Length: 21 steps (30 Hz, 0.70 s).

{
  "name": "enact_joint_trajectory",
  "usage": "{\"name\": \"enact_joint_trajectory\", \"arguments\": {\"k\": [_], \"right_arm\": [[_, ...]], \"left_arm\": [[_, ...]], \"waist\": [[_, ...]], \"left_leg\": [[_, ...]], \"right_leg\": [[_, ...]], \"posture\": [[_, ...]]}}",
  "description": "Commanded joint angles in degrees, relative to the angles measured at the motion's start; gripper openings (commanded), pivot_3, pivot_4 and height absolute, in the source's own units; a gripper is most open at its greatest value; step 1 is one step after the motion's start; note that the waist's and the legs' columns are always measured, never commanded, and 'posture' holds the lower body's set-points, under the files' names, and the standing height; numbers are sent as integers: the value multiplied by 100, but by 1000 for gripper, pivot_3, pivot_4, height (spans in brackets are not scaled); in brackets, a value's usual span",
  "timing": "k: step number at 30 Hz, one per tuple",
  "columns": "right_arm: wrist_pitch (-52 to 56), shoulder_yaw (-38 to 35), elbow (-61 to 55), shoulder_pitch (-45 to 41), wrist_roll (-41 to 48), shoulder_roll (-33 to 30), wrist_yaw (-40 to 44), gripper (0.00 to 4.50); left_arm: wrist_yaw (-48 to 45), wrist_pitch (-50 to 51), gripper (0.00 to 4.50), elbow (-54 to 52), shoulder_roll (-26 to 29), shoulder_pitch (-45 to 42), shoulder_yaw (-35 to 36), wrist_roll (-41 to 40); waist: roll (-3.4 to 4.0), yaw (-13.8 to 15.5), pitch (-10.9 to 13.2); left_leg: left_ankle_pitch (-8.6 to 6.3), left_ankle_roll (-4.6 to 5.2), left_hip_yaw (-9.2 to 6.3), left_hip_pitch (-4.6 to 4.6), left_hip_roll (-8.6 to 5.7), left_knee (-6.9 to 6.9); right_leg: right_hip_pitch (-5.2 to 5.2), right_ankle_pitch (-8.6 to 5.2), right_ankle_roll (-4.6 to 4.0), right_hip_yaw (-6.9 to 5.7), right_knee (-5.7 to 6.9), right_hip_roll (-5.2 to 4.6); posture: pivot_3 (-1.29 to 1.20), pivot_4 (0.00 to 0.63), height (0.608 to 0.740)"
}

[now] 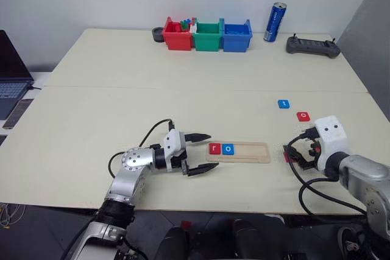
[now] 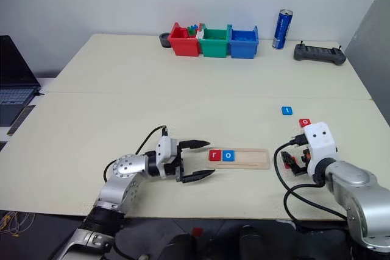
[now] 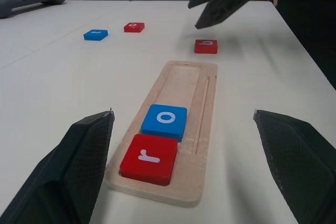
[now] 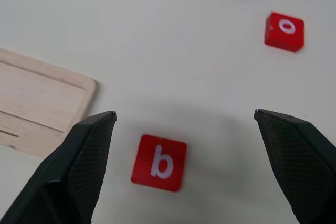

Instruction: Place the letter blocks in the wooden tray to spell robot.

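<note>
Below, red b block [image 4: 159, 162] between open right claw [image 4: 184, 166] fingers (untouched), beside wooden tray [image 4: 37, 103]

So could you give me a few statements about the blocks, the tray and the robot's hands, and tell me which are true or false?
1. The tray holds two blocks, r and o. True.
2. The b block sits in the tray. False: it lies on the table beside it.
3. The right gripper grips the b block. False: it is open above it.
4. The left gripper is open. True.
5. The t block lies outside the tray. True.
</note>
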Motion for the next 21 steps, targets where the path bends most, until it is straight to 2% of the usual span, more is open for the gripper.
{"name": "enact_joint_trajectory", "arguments": {"k": [1,5,9,15,21], "right_arm": [[-1244,-338,397,226,270,-775,1179,4480],[-4124,-226,1424,1198,-177,-2196,3285,4480],[-6056,-99,2644,1425,-309,-2767,4569,4480],[-7782,656,4130,651,-710,-2889,5350,4480],[-8446,1464,5086,-253,-1009,-2602,5628,4480]], "left_arm": [[86,47,4500,-327,58,52,87,-131],[98,83,4500,-387,68,95,67,-136],[84,87,4500,-368,55,64,44,-137],[50,90,4500,-355,20,9,2,-147],[30,68,4500,-310,-10,-47,-14,-142]], "waist": [[0,11,0],[-1,70,1],[-9,59,6],[-13,4,10],[-12,1,11]], "left_leg": [[0,0,-1,0,0,0],[-1,1,6,-1,-4,-2],[-2,3,15,16,2,0],[-2,2,25,54,4,-1],[-2,2,25,60,3,-1]], "right_leg": [[1,0,0,-1,0,0],[7,-1,2,-2,-15,-5],[24,-1,3,2,-22,-3],[58,-5,9,14,-24,-3],[61,-1,3,17,-22,-3]], "posture": [[0,150,740],[0,150,740],[0,150,740],[0,150,740],[0,150,740]]}}
